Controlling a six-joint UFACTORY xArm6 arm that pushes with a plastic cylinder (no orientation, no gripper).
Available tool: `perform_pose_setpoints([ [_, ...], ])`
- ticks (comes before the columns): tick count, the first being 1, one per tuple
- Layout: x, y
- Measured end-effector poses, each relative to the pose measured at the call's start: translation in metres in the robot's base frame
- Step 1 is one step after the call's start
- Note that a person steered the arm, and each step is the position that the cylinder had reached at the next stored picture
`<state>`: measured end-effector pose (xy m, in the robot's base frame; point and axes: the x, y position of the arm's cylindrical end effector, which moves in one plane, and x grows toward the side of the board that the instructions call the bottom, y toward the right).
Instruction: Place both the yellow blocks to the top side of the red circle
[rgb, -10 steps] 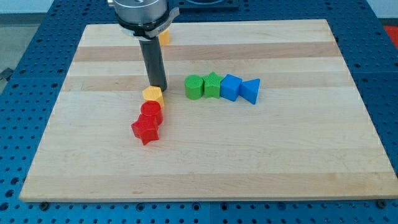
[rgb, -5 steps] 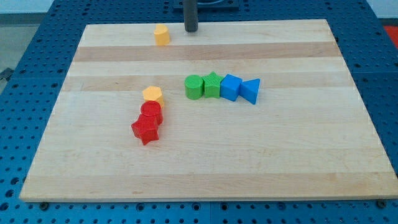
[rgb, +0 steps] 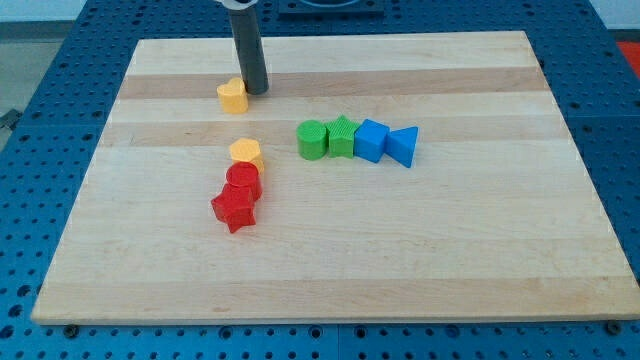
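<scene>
- Yellow blocks are the business here, with the red circle (rgb: 243, 181) as the landmark; a red star (rgb: 233, 210) is touching that circle on its near side.
- One yellow block (rgb: 245, 152) is already sitting against the red circle's top side.
- Level with that block, off to the circle's right, a green cylinder (rgb: 312, 139), green star (rgb: 342, 135), blue cube (rgb: 371, 139) and blue triangle (rgb: 404, 145) are lining up, clear of the route.
- Farther up from the circle, the other yellow block (rgb: 232, 96) is waiting, with the tip (rgb: 257, 91) touching its right flank.
- No pincer exists; the rod is holding nothing.
- Judging by this, the second yellow is the step in hand: the tip needs to get behind it and push down toward the circle.
</scene>
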<state>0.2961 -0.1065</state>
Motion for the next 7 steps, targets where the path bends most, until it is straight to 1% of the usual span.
perform_pose_setpoints([
  [1, -0.040, -0.007],
  [2, -0.047, -0.035],
  [3, -0.014, -0.040],
  [4, 0.028, -0.024],
  [5, 0.052, -0.014],
  [7, 0.051, -0.014],
])
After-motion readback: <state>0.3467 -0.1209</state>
